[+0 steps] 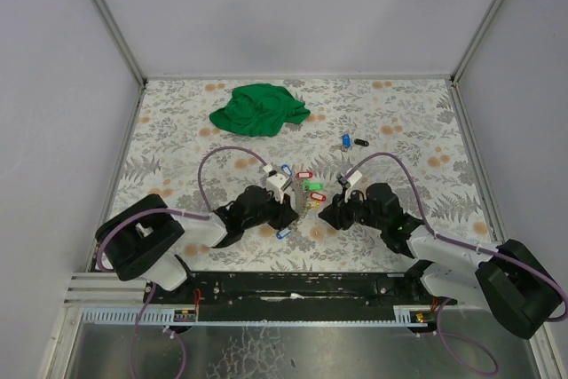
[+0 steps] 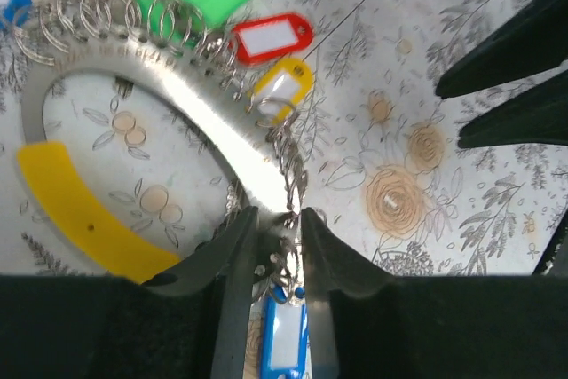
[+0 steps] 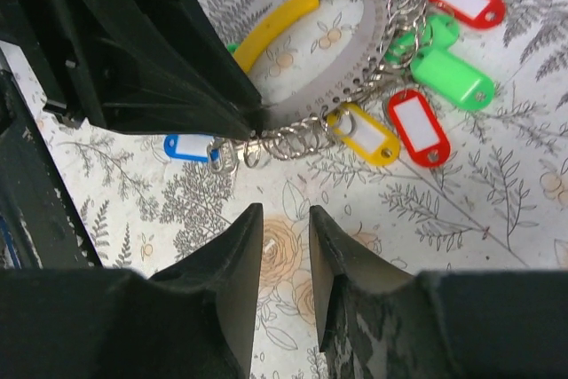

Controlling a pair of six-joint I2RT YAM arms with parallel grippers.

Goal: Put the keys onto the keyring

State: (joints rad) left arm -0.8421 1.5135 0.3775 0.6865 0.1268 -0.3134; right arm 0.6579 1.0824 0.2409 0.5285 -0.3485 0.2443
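The keyring (image 2: 206, 123) lies flat in the middle of the desk (image 1: 177, 139), a bit closer to the near edge. It is a grey metal loop with one yellow part. The keys (image 2: 271, 39) sit along its far and right side, hooked on by little wire rings (image 2: 98, 15). There are two red ones, two green ones, a yellow one and a blue one. Another blue key (image 2: 284, 343) lies on the near side of the loop, right under the left fingers (image 2: 277, 219).

The left fingers are slightly open around the rim of the keyring, where a bunch of the little rings hang. The right fingers (image 3: 286, 215) are just to the right of the keyring, low over the desk. They are a tiny bit apart and hold nothing. The two pairs of fingers point at each other, near but not touching.

A crumpled green cloth (image 1: 259, 109) lies by the far edge. A lone blue key (image 1: 345, 140) and a small black thing (image 1: 360, 142) lie side by side to the right of the cloth, well apart from the keyring.
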